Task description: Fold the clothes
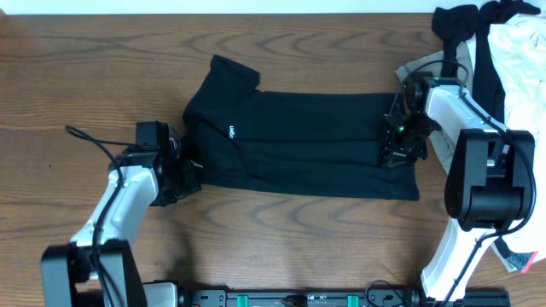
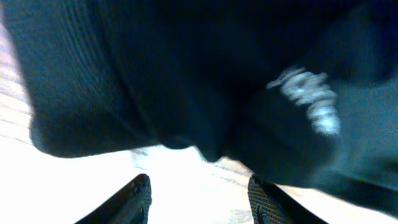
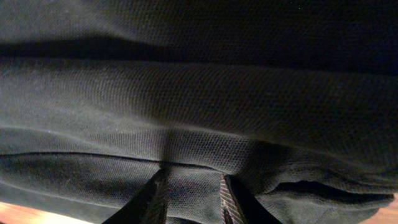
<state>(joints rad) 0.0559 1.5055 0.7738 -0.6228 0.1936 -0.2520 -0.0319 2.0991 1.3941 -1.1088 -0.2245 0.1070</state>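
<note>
A black polo shirt [image 1: 299, 141] lies folded lengthwise across the table, collar end to the left. My left gripper [image 1: 181, 175] is at the shirt's lower left corner. In the left wrist view its jaws [image 2: 198, 199] are open and empty over bare table, with the shirt's edge [image 2: 186, 81] just ahead. My right gripper [image 1: 401, 141] is at the shirt's right end. In the right wrist view its jaws [image 3: 191, 190] are part open on the black fabric [image 3: 199, 106], which puckers at the fingertips.
A pile of other clothes, black [image 1: 465, 34] and white [image 1: 520, 51], lies at the back right corner behind the right arm. The wooden table [image 1: 85, 68] extends to the left and front of the shirt.
</note>
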